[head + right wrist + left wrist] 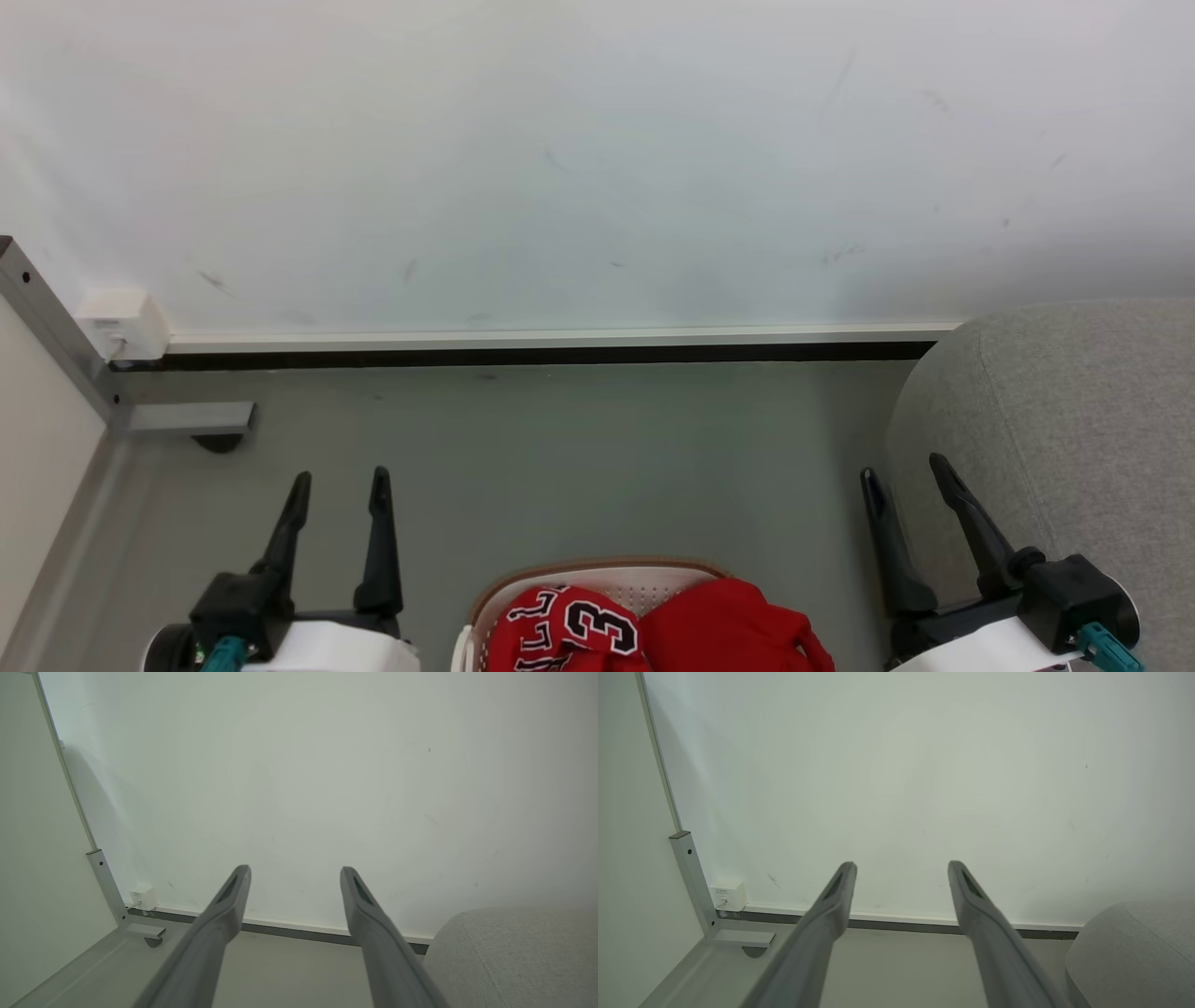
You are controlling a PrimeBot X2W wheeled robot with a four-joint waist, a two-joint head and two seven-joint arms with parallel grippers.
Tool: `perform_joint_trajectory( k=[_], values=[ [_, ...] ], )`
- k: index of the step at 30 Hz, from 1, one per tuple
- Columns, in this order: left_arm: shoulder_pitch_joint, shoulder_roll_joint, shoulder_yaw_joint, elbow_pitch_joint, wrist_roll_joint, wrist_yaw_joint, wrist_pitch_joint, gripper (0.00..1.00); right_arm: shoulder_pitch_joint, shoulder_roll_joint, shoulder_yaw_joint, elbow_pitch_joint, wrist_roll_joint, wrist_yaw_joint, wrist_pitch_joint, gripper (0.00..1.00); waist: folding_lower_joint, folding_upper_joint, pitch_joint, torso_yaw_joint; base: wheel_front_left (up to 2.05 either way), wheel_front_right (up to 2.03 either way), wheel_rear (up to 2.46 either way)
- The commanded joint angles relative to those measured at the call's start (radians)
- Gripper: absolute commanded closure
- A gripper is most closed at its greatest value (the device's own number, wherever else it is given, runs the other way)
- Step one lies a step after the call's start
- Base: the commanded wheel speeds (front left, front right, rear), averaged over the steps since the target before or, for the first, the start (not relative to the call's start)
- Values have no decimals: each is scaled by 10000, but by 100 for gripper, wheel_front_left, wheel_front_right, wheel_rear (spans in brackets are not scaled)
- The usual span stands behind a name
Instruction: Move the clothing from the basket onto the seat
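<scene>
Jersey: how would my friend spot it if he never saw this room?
Find the big grey seat on the right, then look left to the white basket on the floor. In it, the jersey lies on the left. It has a black-and-white 3, while the garment beside it is plain red.

Bare indoor room, lab-like: scuffed white wall (pixel 597 159), grey floor (pixel 560 448), metal partition frame (pixel 56 325).

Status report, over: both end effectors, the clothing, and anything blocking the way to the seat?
Left end effector open, empty. Right end effector open, empty. Clothing in basket, untouched. Nothing seen blocking path to seat.
</scene>
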Motion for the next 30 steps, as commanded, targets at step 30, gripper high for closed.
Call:
perform_joint_trajectory(
  k=[30],
  values=[
    [85, 89, -42, 143, 410, -5, -195, 0, -163, 9, 152, 84, -376, -21, -215, 0, 0, 0, 76, -118, 0, 0, 0]
  ],
)
